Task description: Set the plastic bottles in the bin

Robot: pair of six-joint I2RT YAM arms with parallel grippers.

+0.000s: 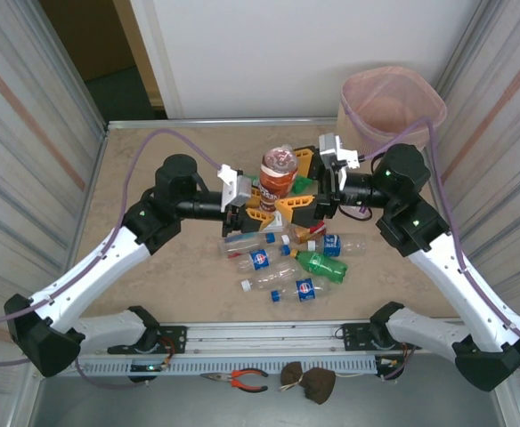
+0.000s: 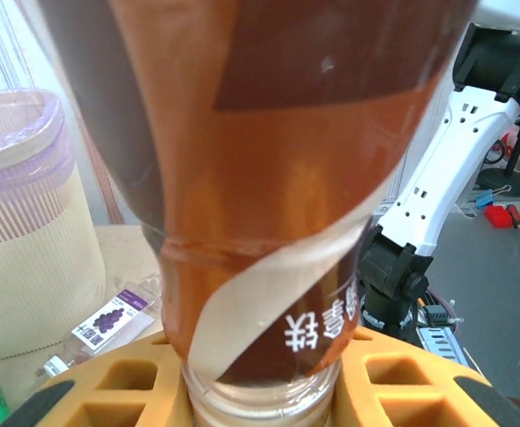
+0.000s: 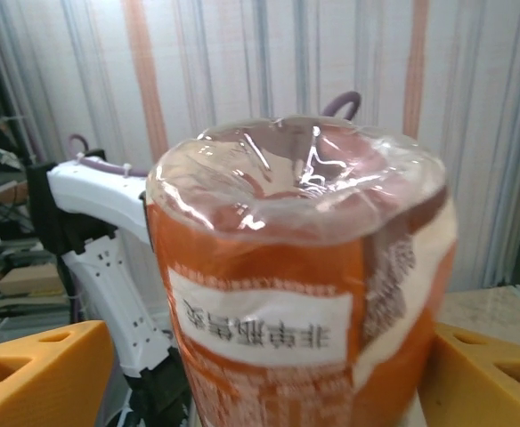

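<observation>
The left pincer [image 2: 262, 396] is closed tight on the narrow end of a brown-labelled bottle [image 1: 280, 173]. The bottle is held upright above the middle of the desk [image 1: 171, 258], with its clear moulded base turned upward. Just in front of it, the loose bottles [image 1: 287, 262] are left lying on the desk in a heap, several touching. To the right of the held bottle, the right pincer [image 3: 267, 374] is set around the wide body with its jaws parted. A gap is seen between one finger and the label, so no grip is judged there. The bin [image 1: 392, 105] is stood at the far right corner, well apart from the heap.

The bottle is judged to be light and thin-walled, easily dented if squeezed hard. Its glossy label is likely to be slippery. The neck is expected to be stiffer, so hold is best taken there. The lying bottles are best taken across the body.
</observation>
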